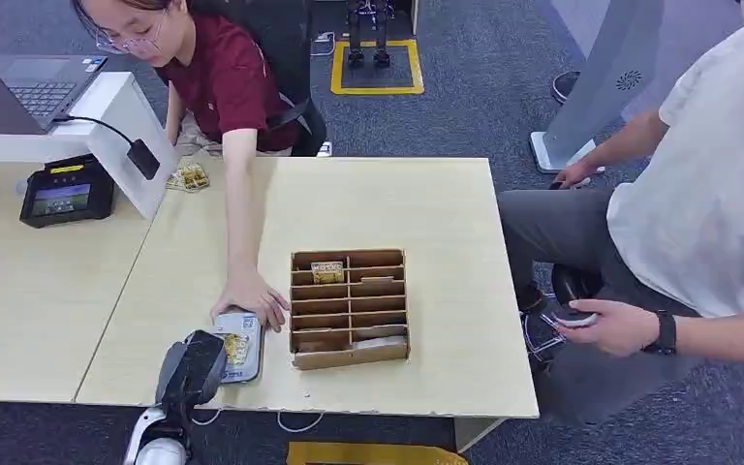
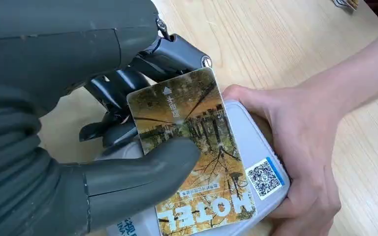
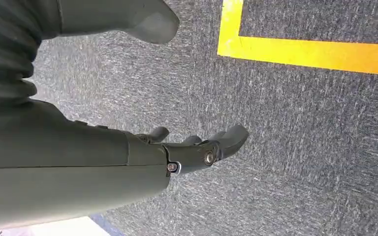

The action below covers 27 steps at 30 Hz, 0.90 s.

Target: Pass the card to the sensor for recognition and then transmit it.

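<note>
On the card reader at the desk's near edge, my left hand (image 2: 103, 147) holds the hotel card (image 2: 197, 152) flat.

To do this well I'd keep the card level on the white reader (image 2: 263, 147), which a person's hand (image 2: 300, 128) steadies, until it registers. The card shows a yellow autumn scene with "HOTEL" printed across one end. My right hand (image 3: 197, 147) hangs loose over the carpet, grasping nothing.

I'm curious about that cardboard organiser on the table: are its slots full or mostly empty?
Mostly empty. The cardboard organiser shows one yellowish card in an upper-left slot and something pale in a lower slot; the others look bare.
</note>
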Each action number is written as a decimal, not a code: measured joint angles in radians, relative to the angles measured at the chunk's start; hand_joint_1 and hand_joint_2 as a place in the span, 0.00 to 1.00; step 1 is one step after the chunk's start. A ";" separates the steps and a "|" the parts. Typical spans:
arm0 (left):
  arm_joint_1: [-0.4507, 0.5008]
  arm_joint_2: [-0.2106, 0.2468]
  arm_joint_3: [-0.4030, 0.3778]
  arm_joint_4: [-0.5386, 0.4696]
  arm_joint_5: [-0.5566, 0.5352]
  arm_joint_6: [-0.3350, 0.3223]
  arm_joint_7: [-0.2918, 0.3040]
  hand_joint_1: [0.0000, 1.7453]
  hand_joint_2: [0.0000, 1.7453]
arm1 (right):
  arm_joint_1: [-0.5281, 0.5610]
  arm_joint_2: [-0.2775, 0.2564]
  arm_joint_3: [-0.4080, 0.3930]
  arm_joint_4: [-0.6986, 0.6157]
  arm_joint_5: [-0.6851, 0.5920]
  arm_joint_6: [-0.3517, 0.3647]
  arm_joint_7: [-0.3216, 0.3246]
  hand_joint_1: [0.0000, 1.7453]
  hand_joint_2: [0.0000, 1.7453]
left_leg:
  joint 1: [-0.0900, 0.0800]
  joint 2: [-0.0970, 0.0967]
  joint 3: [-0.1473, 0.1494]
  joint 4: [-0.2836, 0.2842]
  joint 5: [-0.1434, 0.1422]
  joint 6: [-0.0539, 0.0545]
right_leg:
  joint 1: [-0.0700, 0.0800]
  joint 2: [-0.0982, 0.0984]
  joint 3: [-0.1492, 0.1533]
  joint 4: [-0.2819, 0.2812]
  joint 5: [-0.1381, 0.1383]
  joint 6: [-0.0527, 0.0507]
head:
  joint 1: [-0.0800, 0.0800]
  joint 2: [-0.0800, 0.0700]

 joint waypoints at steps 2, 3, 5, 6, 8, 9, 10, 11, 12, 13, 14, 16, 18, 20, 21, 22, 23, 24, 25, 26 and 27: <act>0.000 0.000 0.000 0.000 0.000 0.000 0.000 1.00 1.00 | 0.000 0.000 0.000 0.000 0.000 0.000 0.000 0.00 1.00 | 0.000 0.000 0.000 0.000 0.000 0.000 | 0.000 0.000 0.000 0.000 0.000 0.000 | 0.000 0.000; 0.000 0.000 0.000 0.001 0.000 0.000 0.000 1.00 1.00 | 0.000 0.000 0.000 0.000 0.000 0.000 0.000 0.00 1.00 | 0.000 0.000 0.000 0.000 0.000 0.000 | 0.000 0.000 0.000 0.000 0.000 0.000 | 0.000 0.000; 0.000 -0.001 0.000 0.002 0.000 0.000 0.000 1.00 1.00 | 0.000 0.000 0.000 0.000 0.000 0.000 0.000 0.00 1.00 | 0.000 0.000 0.000 0.000 0.000 0.000 | 0.000 0.000 0.000 0.000 0.000 0.000 | 0.000 0.000; 0.000 -0.001 0.000 0.002 -0.002 0.001 0.000 1.00 1.00 | 0.000 0.000 0.000 0.000 0.000 0.000 0.000 0.00 1.00 | 0.000 0.000 0.000 0.000 0.000 0.000 | 0.000 0.000 0.000 0.000 0.000 0.000 | 0.000 0.000; -0.001 -0.003 0.003 0.007 -0.016 0.003 0.000 1.00 1.00 | 0.000 0.000 0.002 0.000 0.000 0.000 -0.001 0.00 1.00 | 0.000 0.000 0.000 0.000 0.000 0.000 | 0.000 0.000 0.000 0.000 0.000 0.000 | 0.000 0.000; -0.004 -0.005 0.008 0.012 -0.028 0.009 0.000 1.00 1.00 | 0.000 0.000 0.005 0.000 0.000 0.000 -0.002 0.00 1.00 | 0.000 0.000 0.000 0.000 0.000 0.000 | 0.000 0.000 0.001 0.000 0.000 0.000 | 0.000 0.000; -0.005 -0.008 0.015 0.019 -0.044 0.015 0.000 1.00 1.00 | 0.000 0.000 0.008 0.000 0.000 0.000 -0.002 0.00 1.00 | 0.000 0.000 0.001 0.000 0.000 0.000 | 0.000 0.000 0.001 0.000 0.000 0.000 | 0.000 0.000; -0.008 -0.011 0.019 0.026 -0.061 0.026 0.000 1.00 1.00 | 0.000 0.000 0.011 0.000 0.000 -0.001 -0.003 0.00 1.00 | 0.000 0.000 0.001 0.000 0.000 0.000 | 0.000 0.000 0.001 0.000 0.000 0.000 | 0.000 0.000; -0.012 -0.012 0.021 0.034 -0.081 0.038 0.003 1.00 1.00 | 0.000 0.000 0.013 0.000 0.000 -0.002 -0.006 0.00 1.00 | 0.000 0.000 0.001 0.000 0.000 0.000 | 0.000 0.000 0.001 0.000 0.000 0.000 | 0.000 0.000; -0.015 -0.014 0.026 0.043 -0.105 0.055 0.010 1.00 1.00 | 0.000 0.000 0.014 0.000 0.000 -0.003 -0.010 0.00 1.00 | 0.000 0.000 0.001 0.000 0.000 0.000 | 0.000 0.000 0.001 0.000 0.000 0.000 | 0.000 0.000; -0.019 -0.015 0.029 0.051 -0.136 0.075 0.023 1.00 1.00 | -0.001 0.000 0.014 0.000 0.000 -0.004 -0.015 0.00 1.00 | 0.000 0.000 0.001 0.000 0.000 0.000 | 0.000 0.000 0.001 0.000 0.000 0.000 | 0.000 0.000; -0.027 -0.018 0.034 0.067 -0.195 0.104 0.044 1.00 1.00 | -0.001 0.000 0.016 0.000 0.000 -0.008 -0.022 0.00 1.00 | 0.000 -0.001 0.001 0.000 0.000 -0.001 | 0.000 0.000 0.001 0.000 0.000 0.000 | 0.000 0.000; -0.032 -0.021 0.046 0.088 -0.232 0.120 0.054 1.00 1.00 | -0.003 0.000 0.020 0.000 0.000 -0.009 -0.027 0.00 1.00 | 0.000 -0.001 0.002 0.000 0.000 -0.001 | 0.000 0.000 0.001 0.000 0.000 0.000 | 0.000 0.000; -0.032 -0.023 0.047 0.099 -0.245 0.128 0.054 1.00 1.00 | -0.003 0.000 0.023 0.000 0.000 -0.010 -0.031 0.00 1.00 | 0.000 -0.001 0.002 0.000 0.000 -0.001 | 0.000 -0.001 0.002 0.000 0.000 0.000 | 0.000 0.000; -0.034 -0.024 0.048 0.104 -0.248 0.129 0.054 1.00 1.00 | -0.003 0.000 0.024 0.000 0.000 -0.010 -0.033 0.00 1.00 | 0.000 -0.002 0.002 0.000 0.001 -0.001 | 0.000 -0.002 0.002 0.000 0.000 0.000 | 0.000 0.000; -0.034 -0.025 0.050 0.106 -0.250 0.131 0.054 1.00 1.00 | -0.005 0.000 0.025 0.000 0.000 -0.010 -0.033 0.00 1.00 | 0.000 -0.002 0.002 -0.001 0.001 -0.001 | 0.000 -0.002 0.002 0.000 0.000 0.000 | 0.000 0.000; -0.035 -0.026 0.050 0.108 -0.234 0.125 0.042 1.00 1.00 | -0.006 0.000 0.025 0.000 0.000 -0.010 -0.034 0.00 1.00 | 0.000 -0.002 0.002 -0.001 0.001 -0.001 | 0.000 -0.002 0.002 0.000 0.000 0.000 | 0.000 0.000; -0.035 -0.032 0.050 0.105 -0.177 0.104 0.001 1.00 1.00 | -0.006 0.000 0.026 0.000 0.000 -0.011 -0.035 0.00 1.00 | 0.000 -0.002 0.002 -0.001 0.001 -0.001 | 0.000 -0.002 0.002 0.000 0.000 0.000 | 0.000 0.000; -0.032 -0.040 0.057 0.085 -0.116 0.064 -0.064 1.00 1.00 | -0.006 0.000 0.027 0.000 0.000 -0.013 -0.038 0.00 1.00 | 0.000 -0.002 0.002 -0.001 0.001 -0.001 | 0.000 -0.002 0.002 0.000 0.000 -0.001 | 0.000 0.000; -0.014 -0.045 0.074 0.034 0.084 -0.016 -0.217 1.00 1.00 | -0.005 0.000 0.031 0.000 0.000 -0.019 -0.043 0.00 1.00 | 0.000 -0.001 0.002 0.000 0.001 -0.001 | 0.000 -0.001 0.001 0.000 0.001 -0.001 | -0.001 0.000; -0.004 -0.048 0.077 -0.006 0.231 -0.038 -0.304 1.00 1.00 | -0.003 -0.001 0.033 0.000 0.000 -0.022 -0.045 0.00 1.00 | 0.000 -0.001 0.001 0.000 0.002 0.000 | 0.001 -0.001 -0.001 0.000 0.001 -0.001 | -0.002 0.000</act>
